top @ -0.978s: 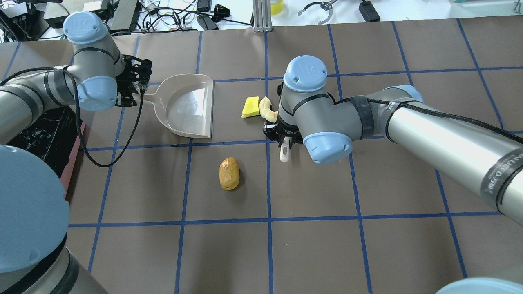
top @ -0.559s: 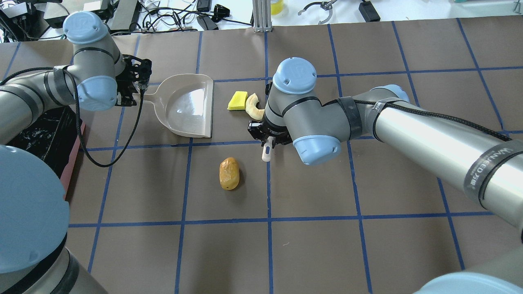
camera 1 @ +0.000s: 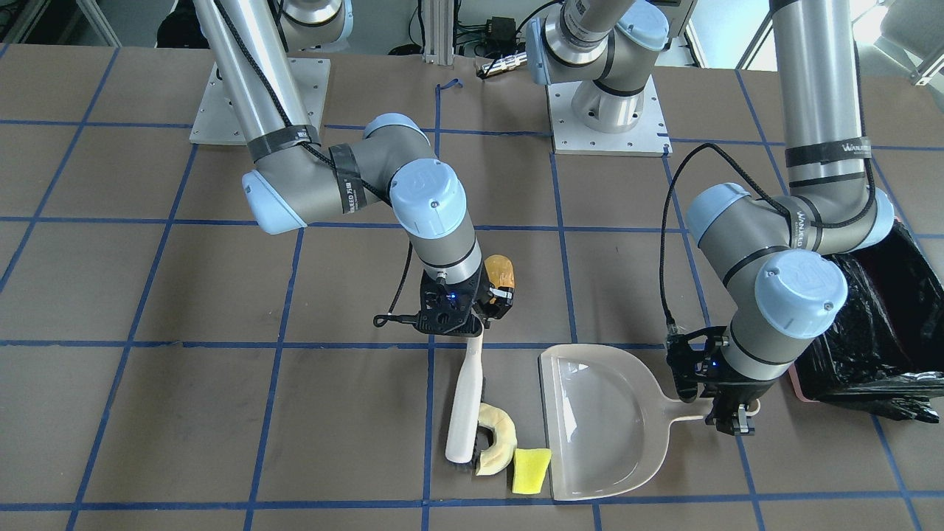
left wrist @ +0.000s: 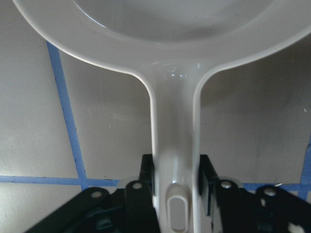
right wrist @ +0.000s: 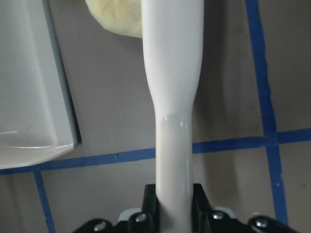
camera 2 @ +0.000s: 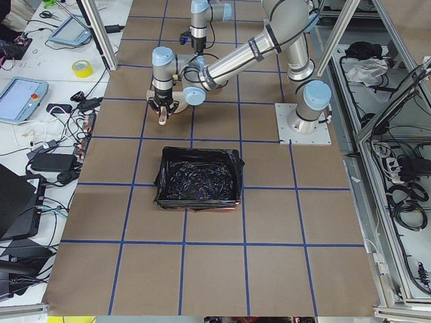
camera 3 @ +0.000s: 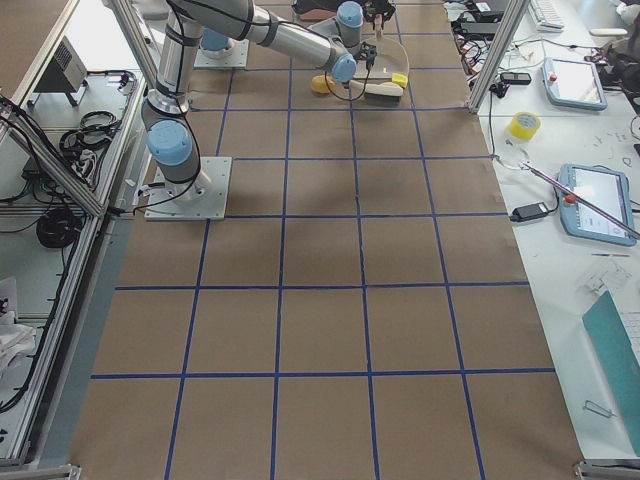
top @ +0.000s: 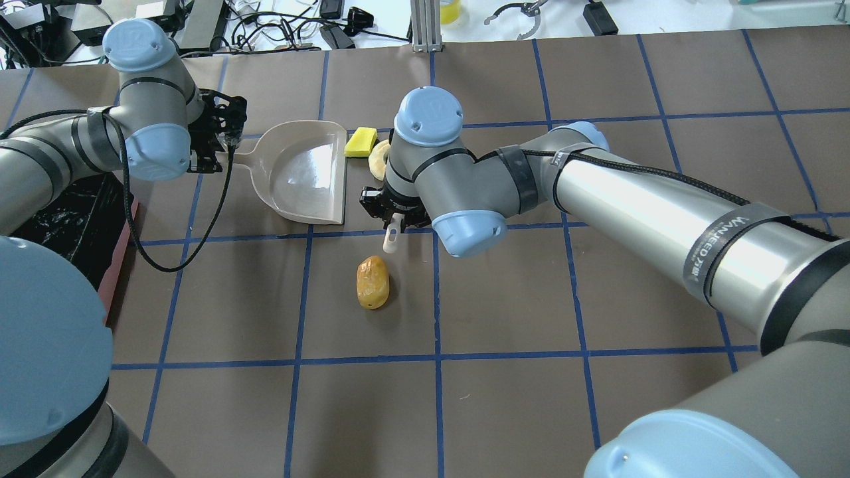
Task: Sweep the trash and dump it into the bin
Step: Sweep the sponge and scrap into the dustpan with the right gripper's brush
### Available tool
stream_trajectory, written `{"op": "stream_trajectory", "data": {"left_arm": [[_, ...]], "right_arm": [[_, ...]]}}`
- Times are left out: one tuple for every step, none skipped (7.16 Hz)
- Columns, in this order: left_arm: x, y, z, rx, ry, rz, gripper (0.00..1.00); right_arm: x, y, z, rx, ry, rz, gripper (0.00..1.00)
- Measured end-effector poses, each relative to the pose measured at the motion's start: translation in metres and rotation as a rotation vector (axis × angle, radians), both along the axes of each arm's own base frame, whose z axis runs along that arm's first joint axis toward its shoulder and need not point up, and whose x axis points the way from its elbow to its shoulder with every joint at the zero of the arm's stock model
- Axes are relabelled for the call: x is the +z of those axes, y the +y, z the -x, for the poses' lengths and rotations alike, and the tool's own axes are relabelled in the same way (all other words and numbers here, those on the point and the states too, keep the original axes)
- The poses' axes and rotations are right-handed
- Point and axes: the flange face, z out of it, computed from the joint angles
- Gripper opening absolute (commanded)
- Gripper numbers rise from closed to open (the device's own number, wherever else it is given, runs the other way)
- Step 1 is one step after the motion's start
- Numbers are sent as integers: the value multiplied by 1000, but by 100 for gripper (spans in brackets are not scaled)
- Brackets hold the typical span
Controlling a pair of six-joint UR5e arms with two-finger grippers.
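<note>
My left gripper (top: 216, 143) is shut on the handle of the translucent grey dustpan (top: 305, 172), which is tilted with its handle raised off the table; the handle fills the left wrist view (left wrist: 175, 145). My right gripper (top: 392, 216) is shut on a white-handled brush (camera 1: 466, 398). The brush head rests against the cream crescent (top: 378, 158). The yellow wedge (top: 360, 141) lies beside it at the far corner of the dustpan's open lip. The orange-brown lump (top: 373, 282) lies alone on the table, near the right wrist. The bin (camera 1: 870, 332) with its black bag stands behind the left arm.
The table is brown with a blue tape grid. Both arm base plates (camera 1: 608, 110) are bolted at the robot's side. Cables and devices (top: 285, 26) lie beyond the far edge. The bin also shows in the exterior left view (camera 2: 199, 178).
My right arm has swept the brush toward the dustpan, pushing the yellow wedge and cream crescent up to its open lip. The left arm, dustpan and orange lump have not moved.
</note>
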Motion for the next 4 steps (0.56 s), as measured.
{"op": "stream_trajectory", "data": {"left_arm": [[0,0,0,0,0,0,0],[0,0,0,0,0,0,0],[0,0,0,-1,0,0,0],[0,0,0,-1,0,0,0]], "right_arm": [[0,-2,-8,-2,-27,-8,0],[2,-7,-14,-4,-44,-6,0],[4,-12,-18,-5,-53,-1,0],[6,-15,-25,-4,-58,5,0]]}}
